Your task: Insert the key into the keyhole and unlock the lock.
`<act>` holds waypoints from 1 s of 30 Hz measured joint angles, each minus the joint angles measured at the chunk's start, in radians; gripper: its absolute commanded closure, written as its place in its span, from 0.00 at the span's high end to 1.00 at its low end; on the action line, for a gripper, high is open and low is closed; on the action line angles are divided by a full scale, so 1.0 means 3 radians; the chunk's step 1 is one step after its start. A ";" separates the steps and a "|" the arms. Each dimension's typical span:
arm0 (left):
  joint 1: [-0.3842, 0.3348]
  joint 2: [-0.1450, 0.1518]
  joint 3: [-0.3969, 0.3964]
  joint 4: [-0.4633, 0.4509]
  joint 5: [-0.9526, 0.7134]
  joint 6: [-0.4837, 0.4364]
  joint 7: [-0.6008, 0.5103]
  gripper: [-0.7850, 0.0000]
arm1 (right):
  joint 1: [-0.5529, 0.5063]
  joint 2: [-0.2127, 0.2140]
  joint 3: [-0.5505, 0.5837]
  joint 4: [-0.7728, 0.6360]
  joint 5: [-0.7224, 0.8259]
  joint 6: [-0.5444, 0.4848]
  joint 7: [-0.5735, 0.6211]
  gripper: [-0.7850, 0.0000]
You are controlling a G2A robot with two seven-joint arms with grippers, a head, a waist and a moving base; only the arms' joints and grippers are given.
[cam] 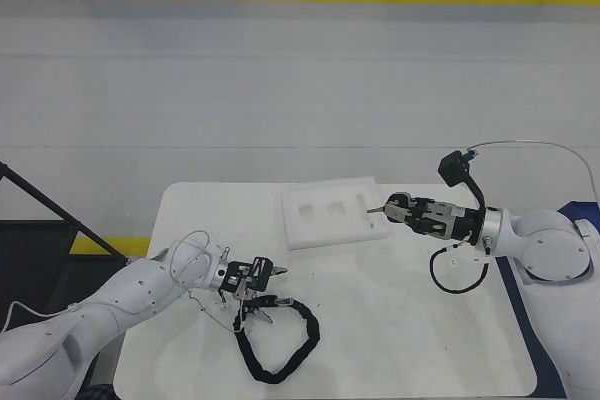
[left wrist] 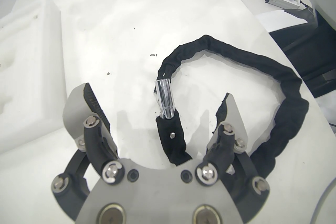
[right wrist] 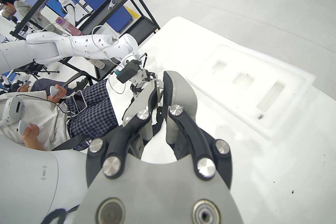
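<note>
Not much done yet imo. The key (cam: pixel 374 211) looks pinched in the right gripper (cam: pixel 388 210), held out level by the edge of the foam tray (cam: pixel 320 238), well apart from the lock (left wrist: pixel 164 99). The lock's chrome barrel lies on the table (cam: pixel 430 340) between the spread fingers of the left gripper (left wrist: pixel 157 97) — not grabbed. Inserting and turning are both still to do.

The table (cam: pixel 430 340) is overlooked from above. Each wrist view is taken closely from behind its pincer, the left gripper (left wrist: pixel 157 93) and right gripper (right wrist: pixel 161 79); the foam tray (cam: pixel 335 215) beyond is shared by all.
</note>
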 measured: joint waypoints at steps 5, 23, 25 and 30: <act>-0.0002 -0.0049 0.0031 0.0065 0.0186 -0.0038 0.0032 0.87 | 0.0000 0.0000 0.0000 0.0000 0.0000 0.0000 0.0000 0.00; 0.0040 -0.0272 0.0024 0.0385 0.0306 -0.0001 0.0039 0.44 | 0.0000 0.0000 0.0000 0.0000 0.0000 0.0000 0.0000 0.00; 0.0040 -0.0292 0.0022 0.0416 0.0320 -0.0003 0.0023 0.42 | 0.0000 0.0000 0.0000 0.0000 0.0000 0.0000 0.0000 0.00; 0.0044 -0.0342 0.0003 0.0491 0.0318 -0.0003 -0.0006 0.00 | 0.0000 0.0000 0.0000 0.0000 0.0000 0.0000 0.0000 0.00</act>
